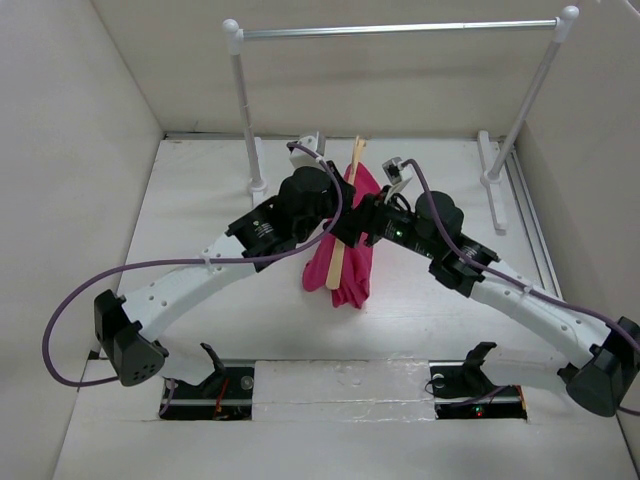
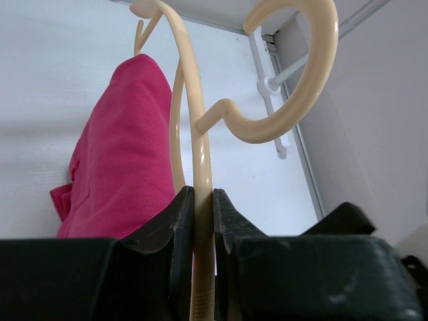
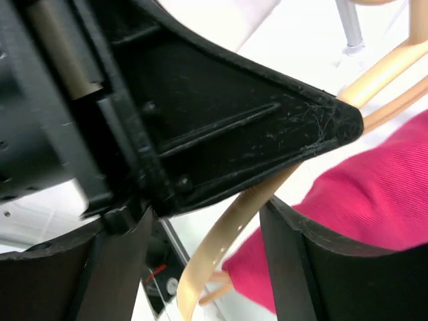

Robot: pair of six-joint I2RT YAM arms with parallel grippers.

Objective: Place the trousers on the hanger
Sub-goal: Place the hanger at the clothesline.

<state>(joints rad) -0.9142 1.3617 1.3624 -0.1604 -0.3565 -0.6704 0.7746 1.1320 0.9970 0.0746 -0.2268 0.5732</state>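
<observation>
The tan wooden hanger is held above the table between both arms, with the pink trousers draped over it. My left gripper is shut on the hanger's thin shoulder, just below the hook; pink cloth hangs on the far left side. In the top view the left gripper and right gripper meet at the hanger. My right gripper stands open, its fingers astride a hanger strip without clamping it, with the trousers beside it.
A white-and-silver rail frame stands at the back of the table, its feet on either side. White walls close in the left, right and back. The left gripper's black body fills the upper right wrist view.
</observation>
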